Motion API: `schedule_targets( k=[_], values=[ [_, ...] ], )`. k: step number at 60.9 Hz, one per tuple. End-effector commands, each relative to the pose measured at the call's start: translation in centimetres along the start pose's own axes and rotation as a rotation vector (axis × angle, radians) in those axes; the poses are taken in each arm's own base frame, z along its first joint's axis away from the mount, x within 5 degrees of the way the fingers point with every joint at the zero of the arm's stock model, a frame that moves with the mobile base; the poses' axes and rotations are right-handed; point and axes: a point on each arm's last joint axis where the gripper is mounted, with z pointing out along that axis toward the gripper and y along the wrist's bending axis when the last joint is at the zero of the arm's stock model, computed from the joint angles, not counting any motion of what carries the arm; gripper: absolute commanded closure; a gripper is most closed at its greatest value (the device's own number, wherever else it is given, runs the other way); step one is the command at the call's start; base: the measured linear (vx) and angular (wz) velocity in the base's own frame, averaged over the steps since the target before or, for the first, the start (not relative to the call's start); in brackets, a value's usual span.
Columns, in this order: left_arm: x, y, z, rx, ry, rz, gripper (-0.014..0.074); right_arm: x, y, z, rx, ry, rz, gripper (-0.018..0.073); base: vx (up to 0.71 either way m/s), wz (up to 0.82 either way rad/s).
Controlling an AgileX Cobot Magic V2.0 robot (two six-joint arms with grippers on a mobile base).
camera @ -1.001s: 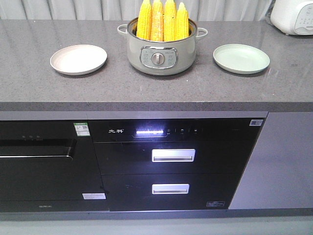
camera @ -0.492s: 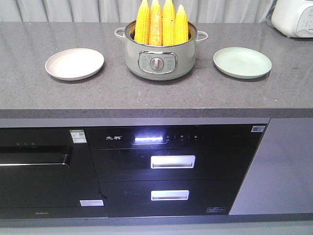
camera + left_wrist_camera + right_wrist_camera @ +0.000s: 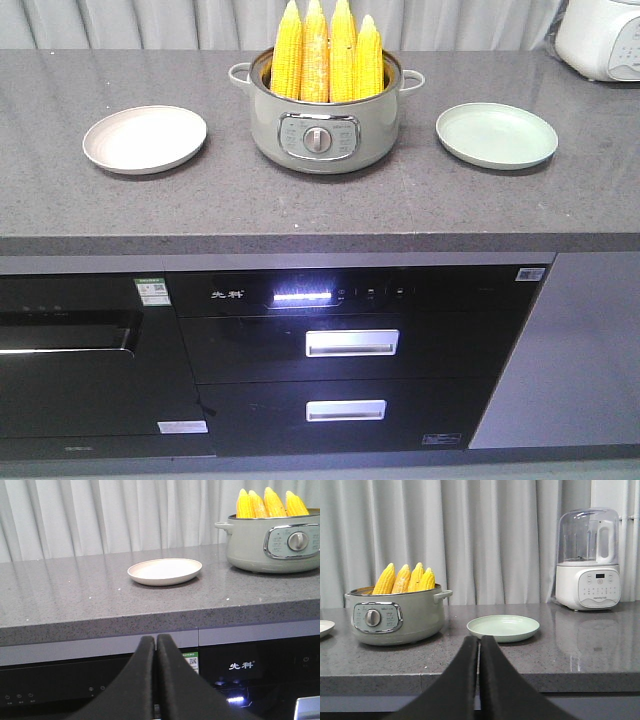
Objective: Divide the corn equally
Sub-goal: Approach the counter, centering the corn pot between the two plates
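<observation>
Corn: four bright yellow cobs, the corn (image 3: 328,52) stands upright, pointed tips up, packed side by side in a grey-green pot (image 3: 325,135).
Corn position: at 12 o'clock on the grey speckled tabletop (image 3: 300,205), in the pot between two plates.
Corn surface: rows of kernels show on each cob; the second from the left looks a little duller than the others.
Plates: a beige plate (image 3: 145,139) lies at 9 o'clock from the pot, a green plate (image 3: 497,135) at 3 o'clock, each well apart from it.
Left tool: the left tool (image 3: 156,639) has its black fingers pressed together, holding nothing, below the tabletop edge.
Right tool: the right tool (image 3: 479,639) likewise has its fingers together, holding nothing.
Hidden: the cobs' lower halves sit behind the pot wall; how they rest inside cannot be told.
Cut off: a white appliance (image 3: 588,560) at 1 o'clock is clipped by the front view's corner; the pot's dial (image 3: 318,139) markings are too small to read.
</observation>
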Motion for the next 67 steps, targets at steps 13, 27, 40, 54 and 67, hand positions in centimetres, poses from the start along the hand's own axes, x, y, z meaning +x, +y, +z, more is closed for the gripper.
schedule_targets(
  k=[13,27,40,54,67],
  values=[
    [-0.67,-0.04,-0.15,0.004,-0.089,-0.009,0.0603,-0.4,0.06,-0.05,-0.006,-0.065,-0.018,0.0561,0.05,-0.01],
    [-0.67,-0.04,-0.15,0.004,-0.089,-0.009,0.0603,-0.4,0.06,-0.05,-0.006,-0.065,-0.018,0.0561,0.05,-0.01],
    [-0.67,-0.04,-0.15,0.004,-0.089,-0.009,0.0603,-0.4,0.06,-0.05,-0.006,-0.065,-0.018,0.0561,0.04,-0.01],
    [-0.67,-0.04,-0.15,0.004,-0.089,-0.009,0.0603,-0.4,0.06,-0.05,-0.006,-0.065,-0.018,0.0561,0.05,-0.01],
    [-0.67,-0.04,-0.15,0.004,-0.089,-0.009,0.0603,-0.39,0.06,-0.05,-0.006,-0.064,-0.018,0.0561,0.05,-0.01]
  ],
)
